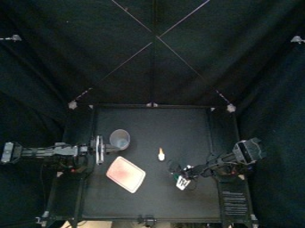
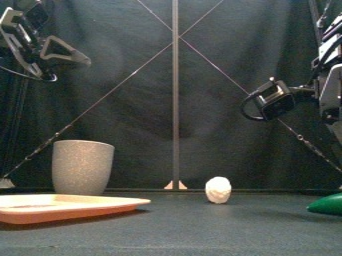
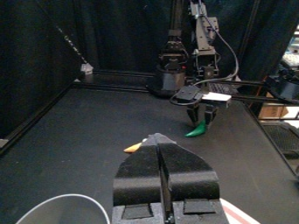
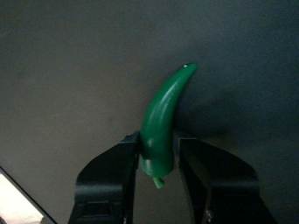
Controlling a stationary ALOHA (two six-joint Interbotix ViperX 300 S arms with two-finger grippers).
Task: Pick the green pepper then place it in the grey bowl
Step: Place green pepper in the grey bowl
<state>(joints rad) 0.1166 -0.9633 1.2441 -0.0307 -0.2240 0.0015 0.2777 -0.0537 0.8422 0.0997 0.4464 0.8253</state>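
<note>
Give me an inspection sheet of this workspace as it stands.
Surface: black table, no spills seen.
Job's things: green pepper lying on the table at the right; grey cup upright at the back left.
Clutter: pink tray in front of the cup; small white and orange toy mid-table.
Grippers: right gripper down at the pepper, jaws either side of its stem end and apparently touching it; left gripper shut, empty, raised at the left.
Cables: nothing seen loose on the table.
Surroundings: black curtains; nothing else seen.

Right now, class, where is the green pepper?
Front view: the green pepper lies on the table's right side, at the right gripper, well right of the white toy.
</note>
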